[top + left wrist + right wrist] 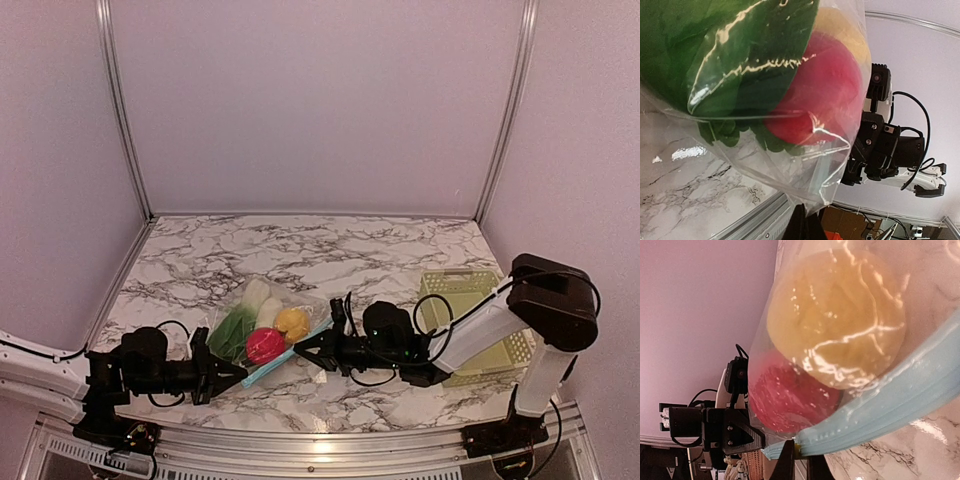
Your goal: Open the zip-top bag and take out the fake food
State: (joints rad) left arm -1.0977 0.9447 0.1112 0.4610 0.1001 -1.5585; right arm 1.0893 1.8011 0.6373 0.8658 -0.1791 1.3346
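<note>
Left gripper (232, 376), nearest the front edge and well to the left of the pale yellow-green lattice plastic basket (460, 276), was shut. Its fingers nipped a fold of clear film at the near corner of the clear, crinkly plastic zip-top bag (303, 304). Right gripper (303, 352), between that corner and the basket, was also clamped tight, pinching the bag's light blue zipper strip (900, 395).

The bag lay on the white, grey-veined marble table (350, 250), left of the basket and well apart from it, strip edge toward the arms. Inside:
- A red ball-like plastic fruit (264, 345) sat nearest the strip.
- A yellow-orange round fruit (292, 322) touched it on the basket side.
- A green leafy white-stemmed vegetable (232, 335) lay on the side away from the basket.
- A white oblong piece (256, 293) lay between the vegetable and the round fruits.

Handling, as judged:
- The bag looked light.
- Its film seemed thin, soft and slippery, likely to crumple or slide rather than resist.
- The toys looked hard and round, so they may roll once freed.
- The firmest hold seemed to be the stiffer strip, one lip per gripper, pulled apart; bare film may slip out.

Room:
- The front edge sat close under both grippers, with little slack there.
- The right arm's white forearm (480, 335) crossed in front of the basket.
- Beyond the bag, bare marble ran to the back wall.
</note>
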